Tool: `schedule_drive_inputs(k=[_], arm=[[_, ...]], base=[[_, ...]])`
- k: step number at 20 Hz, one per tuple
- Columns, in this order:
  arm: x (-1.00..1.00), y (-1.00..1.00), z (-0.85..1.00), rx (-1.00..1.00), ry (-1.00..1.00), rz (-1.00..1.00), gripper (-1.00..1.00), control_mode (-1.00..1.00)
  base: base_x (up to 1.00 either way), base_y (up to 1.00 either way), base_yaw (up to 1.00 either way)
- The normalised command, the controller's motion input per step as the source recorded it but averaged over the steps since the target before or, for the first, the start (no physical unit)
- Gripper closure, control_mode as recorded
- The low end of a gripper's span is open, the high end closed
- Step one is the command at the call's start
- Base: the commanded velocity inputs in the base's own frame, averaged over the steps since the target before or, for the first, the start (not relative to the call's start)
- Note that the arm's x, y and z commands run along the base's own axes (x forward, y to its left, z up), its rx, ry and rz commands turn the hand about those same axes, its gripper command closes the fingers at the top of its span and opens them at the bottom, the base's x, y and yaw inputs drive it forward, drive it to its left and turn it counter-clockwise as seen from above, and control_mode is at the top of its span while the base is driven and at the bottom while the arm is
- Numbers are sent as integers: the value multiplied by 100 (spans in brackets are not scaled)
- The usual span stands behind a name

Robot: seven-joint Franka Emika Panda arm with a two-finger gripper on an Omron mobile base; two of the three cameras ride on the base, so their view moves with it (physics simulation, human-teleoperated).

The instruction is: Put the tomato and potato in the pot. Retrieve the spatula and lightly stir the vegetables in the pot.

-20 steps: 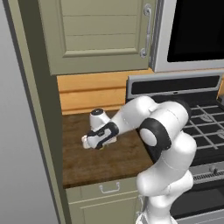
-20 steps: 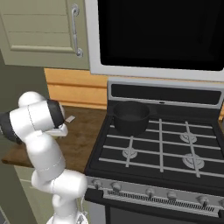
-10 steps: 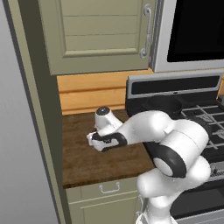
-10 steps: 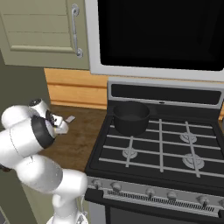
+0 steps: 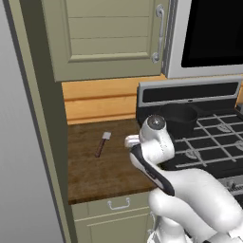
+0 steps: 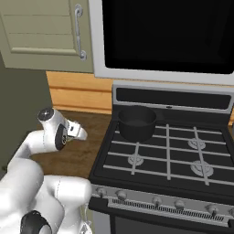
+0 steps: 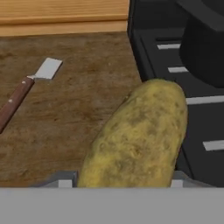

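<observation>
The gripper (image 7: 118, 183) is pinching the potato (image 7: 139, 136): in the hand view the yellowish lump sits between the two finger tips (image 7: 61, 180), one at each side of its lower end, so the jaws are pressed on it and it hangs above the wooden counter (image 7: 65, 131) near the left edge of the stove (image 7: 162, 57). I judge the potato is held this way because it is being carried to the pot (image 6: 137, 122), which stands on the back left burner of the stove, just beside the counter's right edge. In the left base view the pot (image 5: 179, 118) is right behind the arm's wrist, so the way to it is short. The tomato I cannot find on the counter; it may already lie inside the pot, but the dark inside does not let me tell. The spatula (image 5: 102, 143) lies flat on the counter toward its back, well apart from the gripper, with the pale blade pointing to the wall and the brown handle toward the front edge. It is untouched, so the stirring step is not yet begun. The next move should bring the potato over the pot's rim before release, otherwise it could roll on the grate.
</observation>
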Motion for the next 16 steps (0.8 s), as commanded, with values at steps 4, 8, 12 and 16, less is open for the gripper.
schedule_drive_inputs(k=[4, 8, 12, 16], arm=[[-37, -100, 100, 6, -14, -13, 100, -100], [-10, -100, 100, 2, -18, -13, 100, -100], [15, -97, 84, 2, -18, -5, 100, -100], [44, -80, 68, 5, -9, -1, 100, -100]], base=[[0, 0, 0], [0, 0, 0], [0, 0, 0], [0, 0, 0]])
